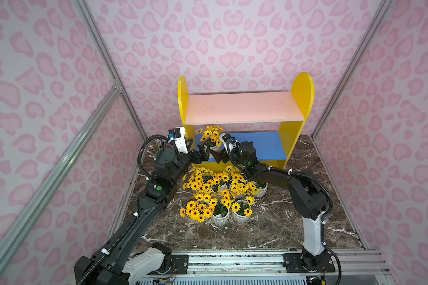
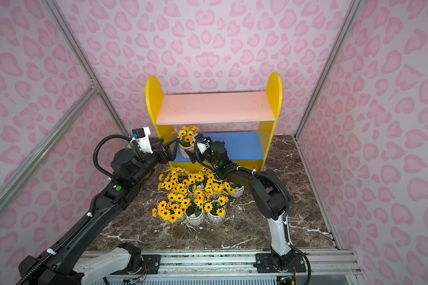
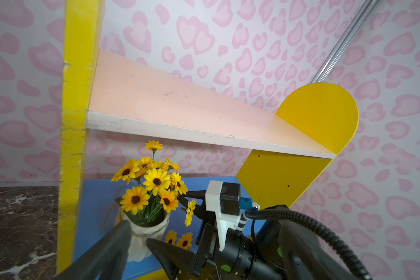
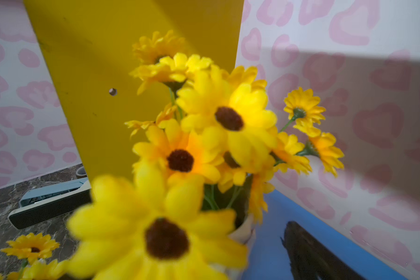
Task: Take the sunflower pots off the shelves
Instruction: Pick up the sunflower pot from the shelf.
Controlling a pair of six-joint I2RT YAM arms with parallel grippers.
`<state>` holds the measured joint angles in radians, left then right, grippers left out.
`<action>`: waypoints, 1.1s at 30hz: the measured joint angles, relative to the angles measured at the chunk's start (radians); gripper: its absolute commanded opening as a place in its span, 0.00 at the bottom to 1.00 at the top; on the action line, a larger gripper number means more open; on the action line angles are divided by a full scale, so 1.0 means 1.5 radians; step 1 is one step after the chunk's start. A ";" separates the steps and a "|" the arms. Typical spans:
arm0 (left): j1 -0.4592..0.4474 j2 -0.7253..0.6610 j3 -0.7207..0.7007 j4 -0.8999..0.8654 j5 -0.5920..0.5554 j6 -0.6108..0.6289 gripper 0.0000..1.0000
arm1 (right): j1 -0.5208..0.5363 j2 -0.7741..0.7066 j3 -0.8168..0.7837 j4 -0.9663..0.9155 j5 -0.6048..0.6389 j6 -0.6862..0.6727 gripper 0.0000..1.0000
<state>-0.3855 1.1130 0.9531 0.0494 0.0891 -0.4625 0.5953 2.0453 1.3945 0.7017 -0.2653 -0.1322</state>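
Ribbed white pot (image 3: 146, 234) on blue board (image 3: 97, 206)

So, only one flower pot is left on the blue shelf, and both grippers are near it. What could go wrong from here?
1. The left gripper and right gripper are both open and close to the same flower pot; they could hit each other or tip it.
2. Its flowers reach up near the pink shelf; lifting straight up may snag them.
3. The other pots stand crowded just in front; a low exit could knock them over.
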 measured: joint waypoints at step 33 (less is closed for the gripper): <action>0.018 0.000 0.003 0.006 0.046 -0.006 0.97 | -0.007 0.204 0.261 -0.054 -0.111 0.043 0.98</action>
<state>-0.3588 1.1133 0.9581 0.0582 0.1574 -0.4721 0.5842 2.3508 1.7866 0.6201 -0.4320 -0.0669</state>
